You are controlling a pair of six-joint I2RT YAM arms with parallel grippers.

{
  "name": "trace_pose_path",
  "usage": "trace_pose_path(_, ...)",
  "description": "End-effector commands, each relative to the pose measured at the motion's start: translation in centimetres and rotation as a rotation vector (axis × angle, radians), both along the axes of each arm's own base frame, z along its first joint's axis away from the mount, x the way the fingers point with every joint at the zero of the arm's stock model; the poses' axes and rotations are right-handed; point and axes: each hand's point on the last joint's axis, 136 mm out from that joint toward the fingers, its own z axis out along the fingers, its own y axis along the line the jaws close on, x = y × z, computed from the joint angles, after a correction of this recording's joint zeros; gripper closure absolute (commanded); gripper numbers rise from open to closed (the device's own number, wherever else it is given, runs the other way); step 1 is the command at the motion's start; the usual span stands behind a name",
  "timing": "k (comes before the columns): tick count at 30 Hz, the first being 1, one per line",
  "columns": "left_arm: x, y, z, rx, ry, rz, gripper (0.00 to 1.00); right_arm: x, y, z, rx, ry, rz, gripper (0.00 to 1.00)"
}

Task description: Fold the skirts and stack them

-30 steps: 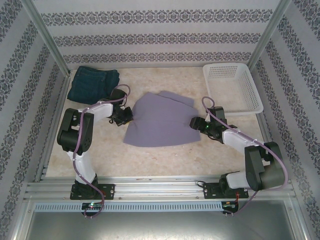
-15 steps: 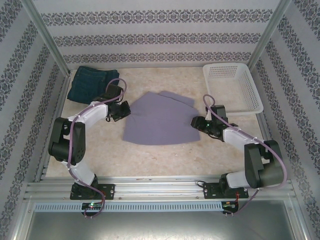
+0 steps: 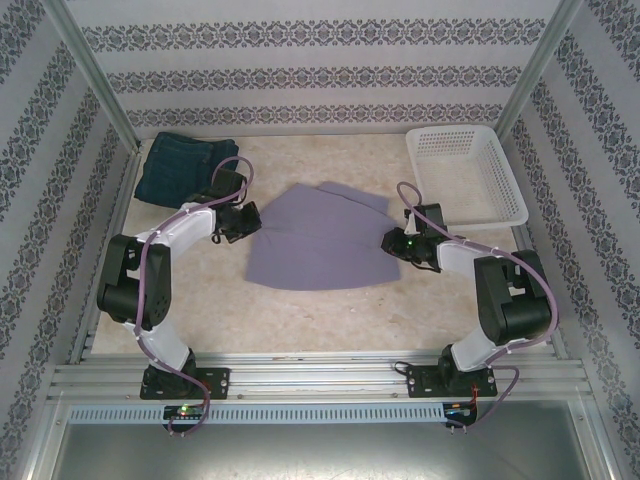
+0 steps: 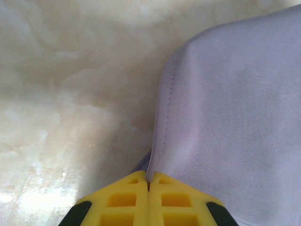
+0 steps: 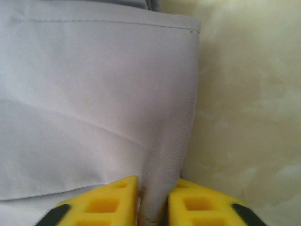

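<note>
on lavender skirt point(image 3: 320, 240), left end effector point(image 4: 149, 182) clamps edge and right end effector point(image 5: 153, 188) is closing on edge.

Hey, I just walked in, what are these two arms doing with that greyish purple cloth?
They're handling a lavender-grey skirt spread out mid-table. The left gripper has its fingers pinched shut on the skirt's left edge. The right gripper is closing its fingers on the right edge, with cloth between them. Folded denim sits in the far left corner, and a white basket stands at the far right.
</note>
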Motion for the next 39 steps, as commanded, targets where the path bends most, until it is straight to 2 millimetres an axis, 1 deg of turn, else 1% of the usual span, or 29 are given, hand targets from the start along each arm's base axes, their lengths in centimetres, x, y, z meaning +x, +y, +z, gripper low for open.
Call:
trace_pose_path(1,-0.6,0.5,-0.5,0.016,0.027,-0.005,1.0,0.6,0.1,1.2,0.032,-0.037,-0.004,0.88)
trace_pose_path(3,-0.5,1.1,0.4,0.038,0.017,-0.003,1.0,0.3,0.4,2.7,0.065,-0.071,-0.001,0.92)
trace_pose_path(5,-0.4,2.3,2.0,0.077,-0.01,0.016,1.0,0.0,0.7,5.3,0.094,-0.124,0.01,0.96)
trace_pose_path(6,-0.4,3.0,2.9,0.094,-0.027,0.028,1.0,-0.2,0.7,6.5,0.097,-0.146,0.017,0.99)
trace_pose_path(7,-0.4,4.0,4.1,0.117,-0.044,0.046,1.0,-0.3,0.7,8.1,0.098,-0.178,0.026,1.0)
trace_pose_path(9,-0.6,5.8,7.2,0.159,-0.096,0.08,1.0,-0.5,0.3,11.3,0.103,-0.241,0.038,1.0)
trace_pose_path(11,-0.9,7.6,11.3,0.195,-0.172,0.117,1.0,-0.7,0.2,15.8,0.137,-0.345,0.062,1.0)
trace_pose_path(12,-1.0,8.2,13.3,0.202,-0.214,0.129,1.0,-0.8,0.2,17.9,0.153,-0.393,0.072,1.0)
trace_pose_path(14,-1.5,9.0,18.2,0.207,-0.321,0.144,1.0,-1.3,0.4,22.8,0.183,-0.51,0.115,1.0)
trace_pose_path(15,-1.8,9.1,20.4,0.207,-0.369,0.144,1.0,-1.5,0.6,24.8,0.19,-0.555,0.138,1.0)
trace_pose_path(16,-2.1,9.1,22.9,0.206,-0.427,0.14,1.0,-1.9,0.9,27.2,0.2,-0.607,0.165,1.0)
trace_pose_path(17,-2.4,9.0,25.5,0.195,-0.488,0.131,1.0,-2.2,1.2,29.5,0.208,-0.655,0.193,1.0)
trace_pose_path(18,-2.6,8.7,27.7,0.183,-0.543,0.118,1.0,-2.3,1.4,31.3,0.215,-0.693,0.208,1.0)
trace_pose_path(20,-2.9,8.0,32.2,0.162,-0.65,0.082,1.0,-2.6,1.6,35.8,0.218,-0.793,0.234,1.0)
trace_pose_path(21,-2.9,7.8,33.9,0.157,-0.685,0.063,1.0,-2.5,1.6,37.2,0.216,-0.825,0.236,1.0)
trace_pose_path(23,-2.8,7.5,37.6,0.16,-0.773,0.035,1.0,-2.2,1.5,40.7,0.206,-0.911,0.24,1.0)
trace_pose_path(25,-2.2,7.7,40.2,0.185,-0.851,0.043,1.0,-1.9,1.7,43.1,0.202,-0.984,0.257,1.0)
trace_pose_path(26,-1.6,7.9,41.3,0.2,-0.889,0.051,1.0,-1.6,1.7,44.1,0.195,-1.019,0.261,1.0)
trace_pose_path(28,-0.4,8.4,42.5,0.23,-0.939,0.076,1.0,-0.7,1.5,45.1,0.173,-1.063,0.258,1.0)
trace_pose_path(31,2.2,9.0,43.3,0.265,-0.975,0.105,1.0,0.9,1.5,45.9,0.154,-1.108,0.256,1.0)
trace_pose_path(34,4.2,8.9,43.9,0.271,-0.99,0.099,1.0,2.5,1.4,45.8,0.139,-1.126,0.248,1.0)
trace_pose_path(37,5.5,8.3,45.0,0.267,-1.025,0.066,1.0,3.7,1.6,45.4,0.148,-1.126,0.249,1.0)
trace_pose_path(39,6.7,8.2,45.5,0.276,-1.047,0.059,1.0,4.6,1.9,45.3,0.152,-1.12,0.265,1.0)
